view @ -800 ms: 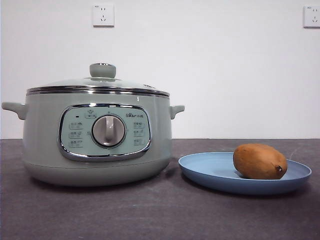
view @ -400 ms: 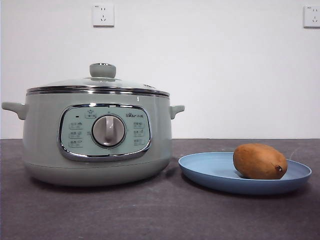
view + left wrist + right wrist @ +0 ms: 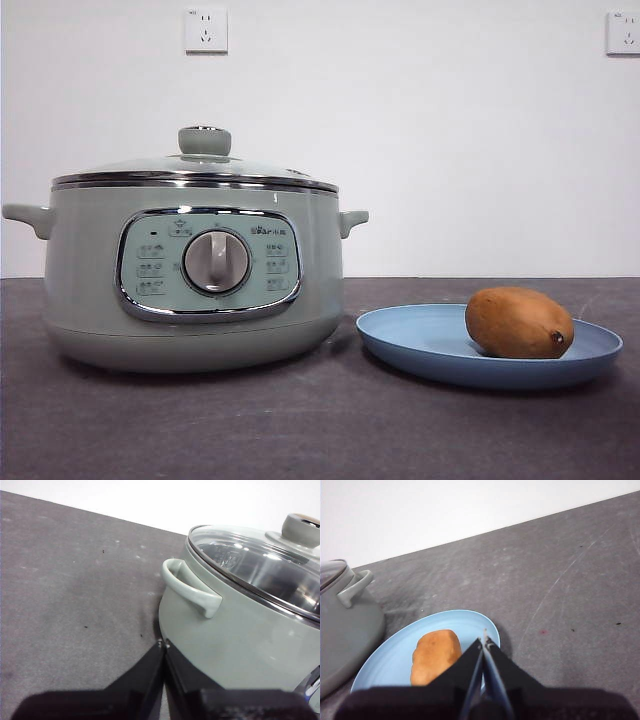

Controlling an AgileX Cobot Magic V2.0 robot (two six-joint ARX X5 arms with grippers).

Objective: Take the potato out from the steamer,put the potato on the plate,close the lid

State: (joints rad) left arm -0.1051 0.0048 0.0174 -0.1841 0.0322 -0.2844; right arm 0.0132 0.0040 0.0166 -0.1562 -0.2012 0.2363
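Note:
The sage-green steamer stands at the left of the table with its glass lid seated on its rim. The orange-brown potato lies on the light-blue plate to the right. Neither arm shows in the front view. In the left wrist view my left gripper is shut and empty beside the steamer, near its side handle, with the lid in place. In the right wrist view my right gripper is shut and empty, hanging over the plate close to the potato.
Dark grey tabletop runs in front of and around both objects. A white wall with two power sockets stands behind. The steamer's right handle shows near the plate in the right wrist view.

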